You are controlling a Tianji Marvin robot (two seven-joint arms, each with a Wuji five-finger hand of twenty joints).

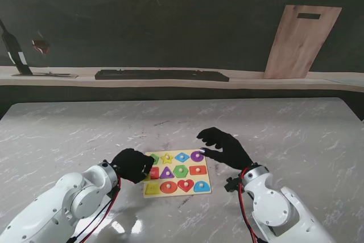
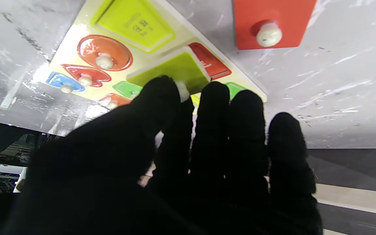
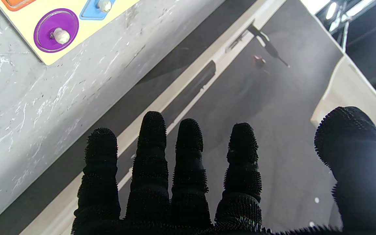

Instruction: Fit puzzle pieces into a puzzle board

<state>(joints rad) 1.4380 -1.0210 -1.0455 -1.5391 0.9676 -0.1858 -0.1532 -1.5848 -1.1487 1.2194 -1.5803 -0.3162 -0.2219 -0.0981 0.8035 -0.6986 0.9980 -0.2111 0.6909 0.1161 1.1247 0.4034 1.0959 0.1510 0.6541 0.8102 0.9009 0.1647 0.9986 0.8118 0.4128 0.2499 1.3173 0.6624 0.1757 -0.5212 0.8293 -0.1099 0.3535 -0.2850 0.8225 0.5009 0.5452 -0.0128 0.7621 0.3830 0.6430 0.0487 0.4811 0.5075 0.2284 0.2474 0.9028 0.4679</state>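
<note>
The pale yellow puzzle board point(image 1: 177, 193) lies on the marble table between my hands, with several coloured knobbed pieces seated in it. My left hand point(image 1: 133, 164) is at the board's left edge, thumb and forefinger shut on the white knob of a yellow-green square piece point(image 2: 175, 68), held tilted just over the board point(image 2: 69, 49). A yellow-green recess point(image 2: 132, 24) and a red recess point(image 2: 209, 63) show printed bottoms. A red piece point(image 2: 269, 23) rests on the table beside the board. My right hand point(image 1: 224, 147) hovers open over the far right corner, near the purple circle point(image 3: 55, 31).
Past the table runs a low shelf with a long black bar point(image 1: 153, 75), a wooden cutting board point(image 1: 301, 41) leaning on the wall at the right, and a dark tool point(image 1: 14, 55) at the left. Bare marble surrounds the puzzle board.
</note>
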